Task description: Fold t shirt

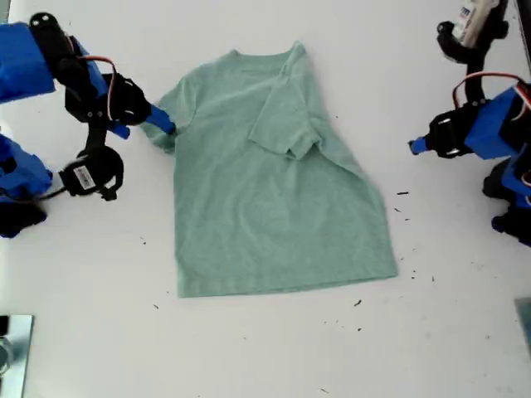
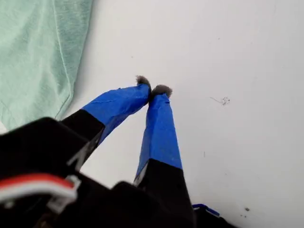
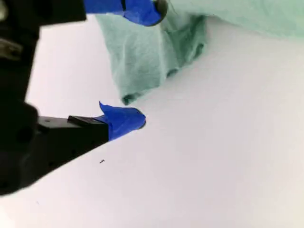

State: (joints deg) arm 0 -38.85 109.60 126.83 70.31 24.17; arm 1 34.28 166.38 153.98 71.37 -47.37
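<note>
One sleeve of the t shirt (image 1: 274, 191) is folded in. My second gripper (image 3: 142, 66) gapes at the other; my first gripper (image 2: 153, 89) is pinched empty.

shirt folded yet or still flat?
Partly folded: the sage-green cotton t-shirt has one sleeve turned over its chest; the rest lies flat.

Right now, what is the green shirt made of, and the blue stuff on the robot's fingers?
The t shirt looks like soft knitted cotton: matte, speckled green, and it creases. The fingers seem wrapped in blue tape, smooth and slightly wrinkled, over black plastic.
</note>
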